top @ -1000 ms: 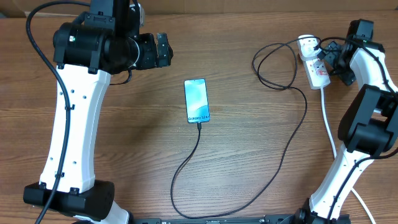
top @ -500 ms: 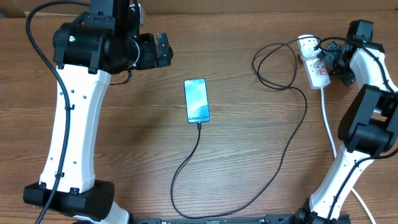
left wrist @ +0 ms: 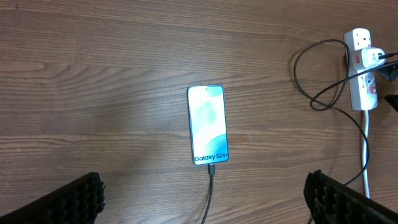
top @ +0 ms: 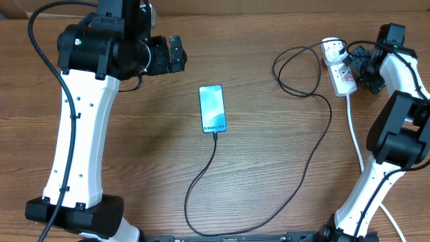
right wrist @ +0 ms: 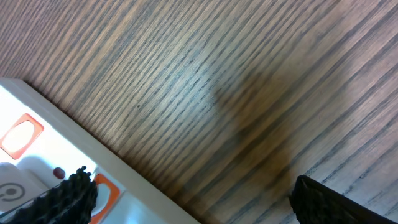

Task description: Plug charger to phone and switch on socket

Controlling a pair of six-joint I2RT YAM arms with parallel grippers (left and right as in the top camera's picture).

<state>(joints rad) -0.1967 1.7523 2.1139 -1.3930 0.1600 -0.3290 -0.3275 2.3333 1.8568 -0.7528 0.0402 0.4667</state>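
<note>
Fingers (left wrist: 68,199) wide; phone (left wrist: 208,124) lengthwise, lettering nearward

Am seeing one phone (top: 212,109) lying on one table (top: 269,40). One charger (left wrist: 211,174) trailing. One socket (top: 341,70) sitting, one white cord (top: 354,128) running. Two arms standing: left arm (top: 84,128), right arm (top: 365,191).

Wood-grain table (top: 269,154) was brown. Phone (top: 212,109) lay flat mid-table, screen up and lit. Black charger cable (top: 186,202) met its near end and looped right to white socket (top: 342,70) at far right. White cord (top: 354,131) trailed from socket toward front edge.
</note>
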